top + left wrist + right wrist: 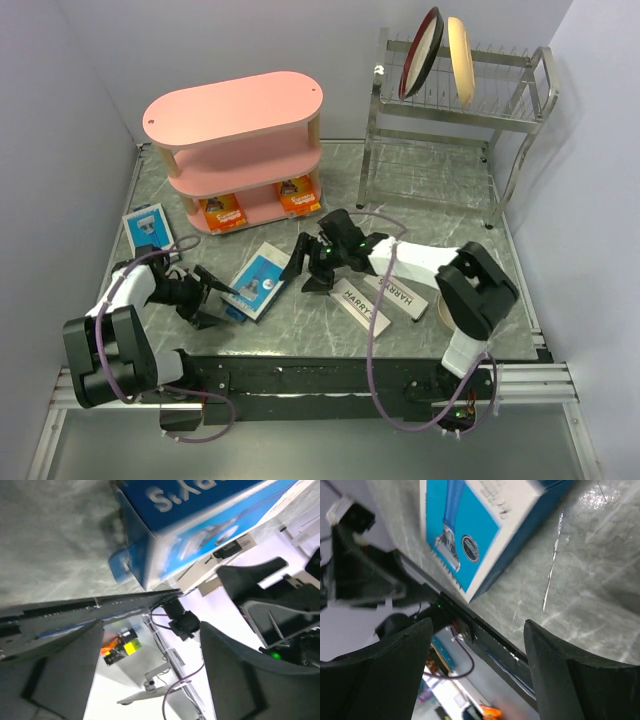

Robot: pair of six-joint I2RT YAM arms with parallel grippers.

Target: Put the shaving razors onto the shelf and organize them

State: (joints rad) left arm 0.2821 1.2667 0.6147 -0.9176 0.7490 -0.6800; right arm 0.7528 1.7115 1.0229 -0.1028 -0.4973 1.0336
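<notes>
The pink shelf (235, 150) stands at the far left, with two orange razor cards (224, 211) (299, 194) on its bottom tier. One blue-and-white pack (147, 230) lies left of the shelf. Another (258, 280) lies mid-table between both grippers. My left gripper (222, 300) is open and empty just left of it. My right gripper (303, 272) is open and empty just right of it. This pack also shows ahead of the open fingers in the left wrist view (200, 525) and the right wrist view (485, 525). Two white HARRY'S boxes (360, 305) (403, 295) lie under the right arm.
A steel wire dish rack (455, 120) stands at the far right, holding a dark plate (420, 52) and a cream plate (461, 60). The black rail (330, 375) runs along the table's near edge. Walls close in the left and right sides.
</notes>
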